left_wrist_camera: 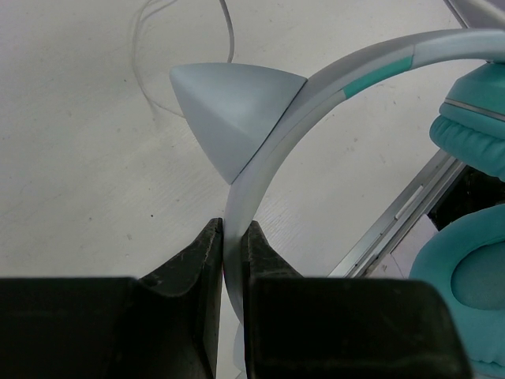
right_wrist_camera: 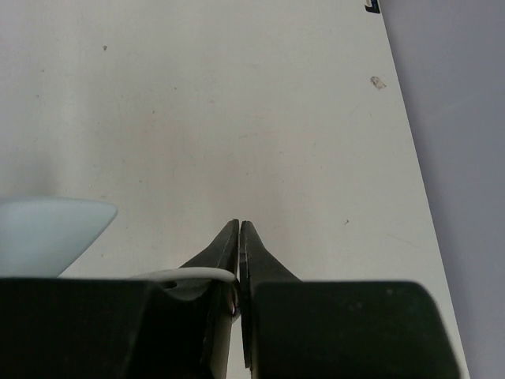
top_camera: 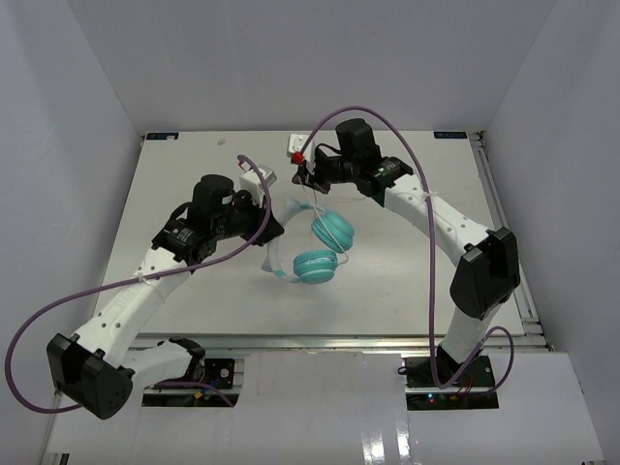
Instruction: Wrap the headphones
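The headphones [top_camera: 315, 265] hang lifted over the middle of the table, with two teal ear cups and a pale headband [top_camera: 275, 247]. My left gripper [top_camera: 265, 215] is shut on the headband. The left wrist view shows its jaws [left_wrist_camera: 233, 230] pinching the band [left_wrist_camera: 331, 79] just below a pale pointed ear [left_wrist_camera: 229, 110], with the teal cups [left_wrist_camera: 473, 126] to the right. My right gripper [top_camera: 306, 177] is behind the cups and shut on the thin white cord [top_camera: 314, 203]. In the right wrist view the cord [right_wrist_camera: 185, 275] curves into the closed jaws [right_wrist_camera: 239, 227].
A small white and red camera mount sits on the right wrist. Purple arm cables [top_camera: 387, 121] arc over both arms. A metal rail [left_wrist_camera: 394, 221] runs along the table's near edge. White walls enclose the table [top_camera: 194, 174].
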